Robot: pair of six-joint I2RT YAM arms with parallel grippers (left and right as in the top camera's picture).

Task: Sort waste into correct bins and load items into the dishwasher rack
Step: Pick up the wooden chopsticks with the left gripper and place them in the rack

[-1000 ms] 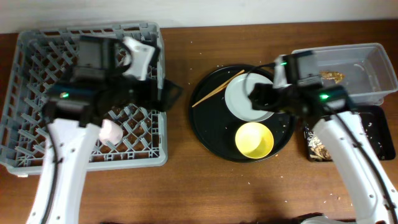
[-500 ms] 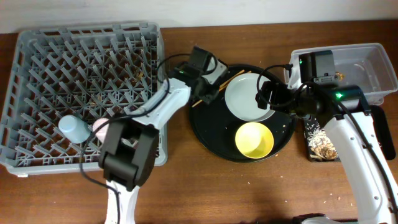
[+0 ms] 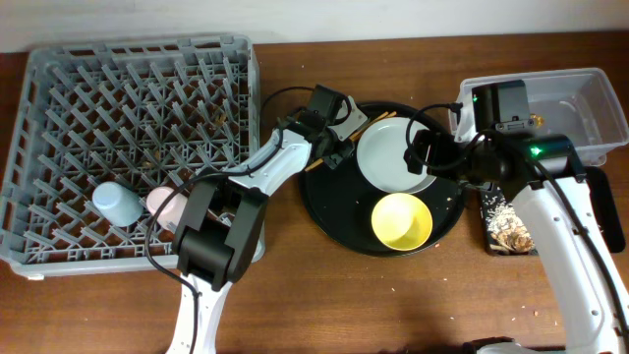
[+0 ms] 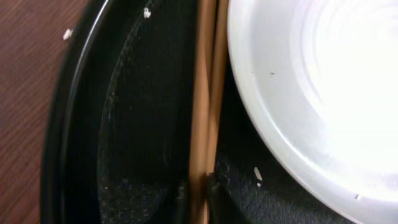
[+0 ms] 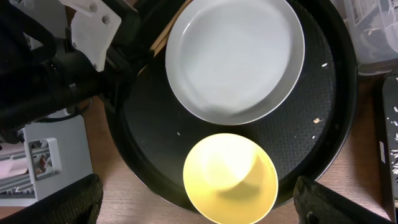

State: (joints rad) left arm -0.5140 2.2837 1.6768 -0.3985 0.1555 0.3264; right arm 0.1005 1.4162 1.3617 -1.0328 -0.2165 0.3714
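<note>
Chopsticks (image 4: 202, 93) are lying side by side on the left part of the round black tray (image 4: 56, 124), mid-table toward the far edge, just beside the plate (image 3: 385, 157). At the table's left end the rack (image 3: 98, 98) is filling the far left corner. The blue cup (image 3: 118, 205) and pink cup (image 3: 159, 203) are sitting next to each other along its near side. Your left gripper (image 4: 198, 190) is reaching onto the tray and closing on one of the chopsticks, one fingertip on each side of it. The yellow bowl (image 3: 401, 220) is sitting on the tray, nearer the front edge than the plate. Your right gripper (image 3: 423, 154) is hovering over the plate's right rim with its fingers (image 5: 68, 202) spread wide, holding nothing. The clear tub (image 3: 590, 84) is occupying the far right corner. Just in front of it, the shallow black bin (image 3: 604, 197) is lying by the right edge, carrying food scraps (image 3: 509, 234).
</note>
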